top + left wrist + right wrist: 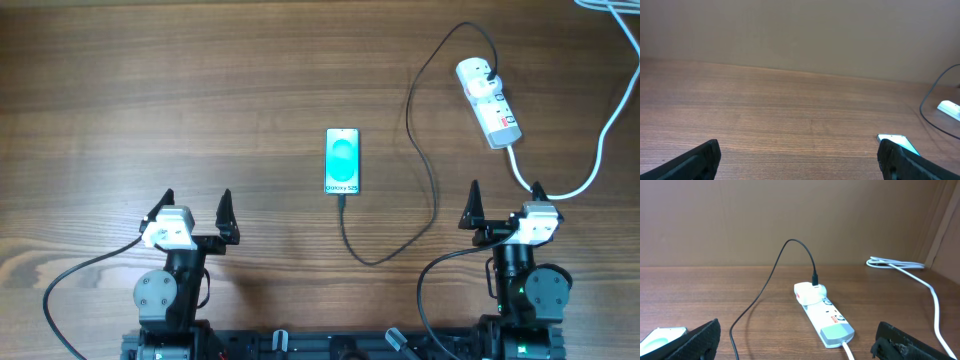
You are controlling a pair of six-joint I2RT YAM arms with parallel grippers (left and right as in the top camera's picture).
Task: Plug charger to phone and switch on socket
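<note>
The phone (342,160) lies face up mid-table with its teal screen lit; the black charger cable (425,170) meets its near end and loops right and up to the white plug adapter (475,72) seated in the far end of the socket strip (490,104). My left gripper (196,212) is open and empty, near the front left; the phone's corner (897,140) shows by its right finger. My right gripper (505,200) is open and empty, near the front right, facing the socket strip (825,317), the adapter (810,292) and the cable (765,287).
The strip's thick white cord (600,150) curves from the strip's near end past my right gripper and off to the far right corner; it also shows in the right wrist view (920,280). A wall stands behind the wooden table (180,90).
</note>
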